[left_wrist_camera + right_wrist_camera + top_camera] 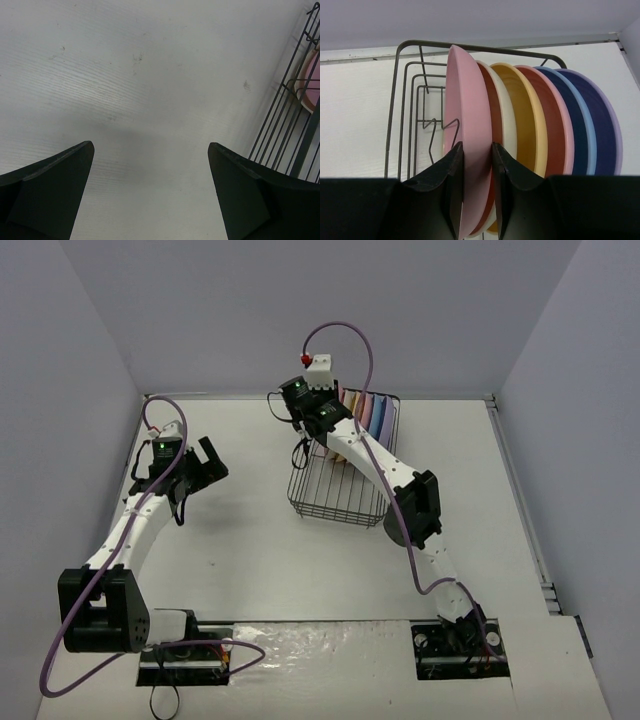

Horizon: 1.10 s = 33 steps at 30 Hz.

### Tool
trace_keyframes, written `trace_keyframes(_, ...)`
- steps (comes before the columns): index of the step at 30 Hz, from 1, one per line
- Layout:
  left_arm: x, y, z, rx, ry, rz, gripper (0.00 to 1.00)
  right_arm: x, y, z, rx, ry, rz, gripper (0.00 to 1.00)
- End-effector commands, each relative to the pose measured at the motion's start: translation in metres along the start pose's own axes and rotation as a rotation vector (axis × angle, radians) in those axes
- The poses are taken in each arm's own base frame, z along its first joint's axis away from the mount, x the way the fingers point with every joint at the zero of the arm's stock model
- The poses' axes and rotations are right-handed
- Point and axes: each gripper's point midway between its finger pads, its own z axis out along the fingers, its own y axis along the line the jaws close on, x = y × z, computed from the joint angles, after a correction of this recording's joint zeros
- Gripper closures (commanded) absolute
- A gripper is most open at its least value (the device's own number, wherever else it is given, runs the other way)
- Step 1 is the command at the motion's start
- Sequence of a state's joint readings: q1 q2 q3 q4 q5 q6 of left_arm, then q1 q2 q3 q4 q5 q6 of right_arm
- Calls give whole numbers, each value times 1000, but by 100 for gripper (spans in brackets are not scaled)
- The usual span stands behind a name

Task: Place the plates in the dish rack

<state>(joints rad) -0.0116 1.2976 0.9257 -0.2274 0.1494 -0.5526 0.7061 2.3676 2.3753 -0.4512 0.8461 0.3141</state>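
Observation:
The plates stand on edge in a row at the far end of the dish rack (405, 90): pink (470, 115), cream (502, 115), yellow-orange (530, 115), a second pink (560, 125), blue (582, 130) and lavender (610, 135). My right gripper (477, 145) is shut on the near rim of the first pink plate, one finger on each face. From above, the rack (335, 502) lies at centre right. My left gripper (212, 458) hovers open and empty over bare table to the rack's left.
The near half of the rack holds only bare wires and tines (437, 125). In the left wrist view the rack's side wires (290, 120) and a pink plate edge (312, 75) show at the right. Grey walls enclose the white table (250, 540).

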Motion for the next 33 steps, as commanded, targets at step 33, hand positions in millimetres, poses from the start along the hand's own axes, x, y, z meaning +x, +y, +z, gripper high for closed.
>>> trace_keyframes(33, -33, -12, -6, 25, -85, 26, 3, -126, -8, -88, 34, -359, 155, 64)
